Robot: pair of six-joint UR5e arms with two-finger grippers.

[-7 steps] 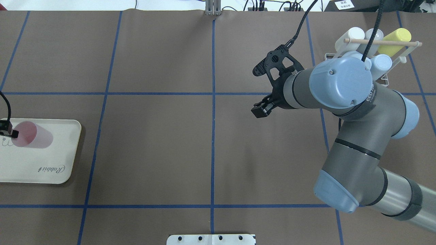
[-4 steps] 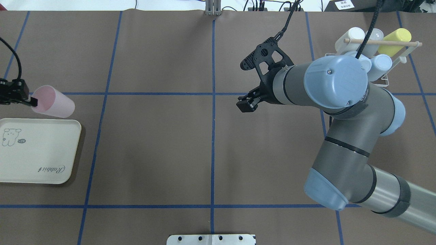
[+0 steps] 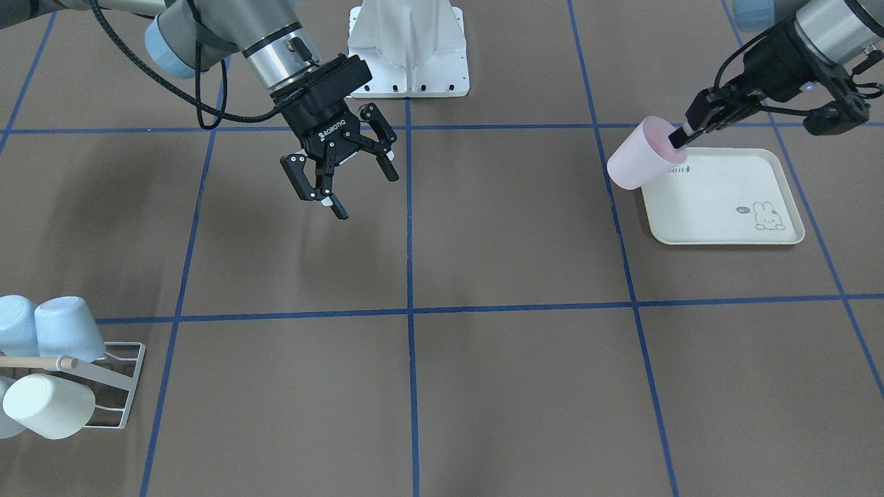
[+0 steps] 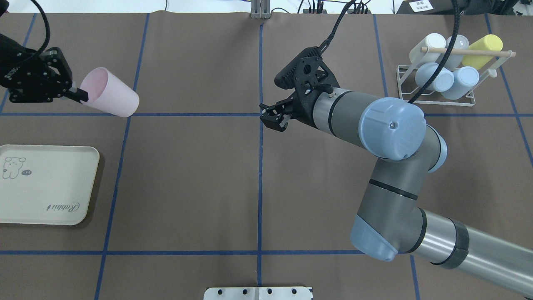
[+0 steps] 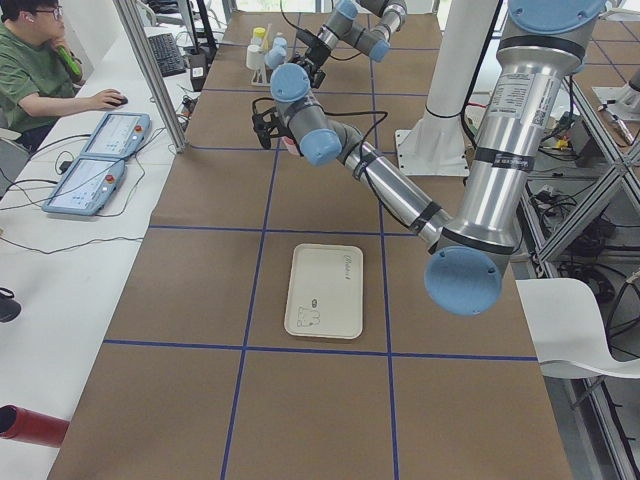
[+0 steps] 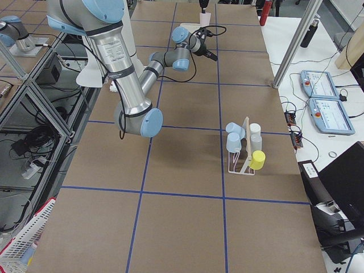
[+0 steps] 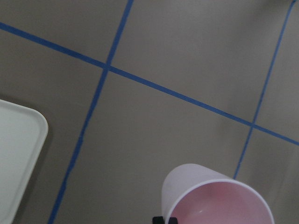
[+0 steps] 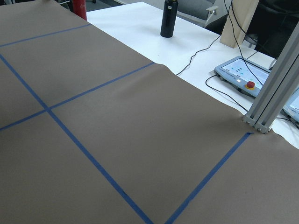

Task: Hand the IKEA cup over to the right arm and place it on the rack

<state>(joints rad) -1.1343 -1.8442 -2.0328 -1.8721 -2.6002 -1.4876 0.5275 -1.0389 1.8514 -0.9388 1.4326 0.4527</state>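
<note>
Pinching pink, seemingly translucent cup (image 4: 112, 99) rim: left fingers (image 4: 78, 95); right fingers (image 3: 297, 178) spread.

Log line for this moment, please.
stage: pre-handover | left pincer: shut on pink cup rim, airborne, clear of rabbit-print tray | right pincer: open, empty, mid-table | rack: awaiting cup

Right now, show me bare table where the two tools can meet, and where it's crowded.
Bare: the taped squares between the pink cup in the left tool and the open right tool, and the overhead view's bottom row. The rabbit tray holds nothing. Crowded: the rack, loaded with five cups.
</note>
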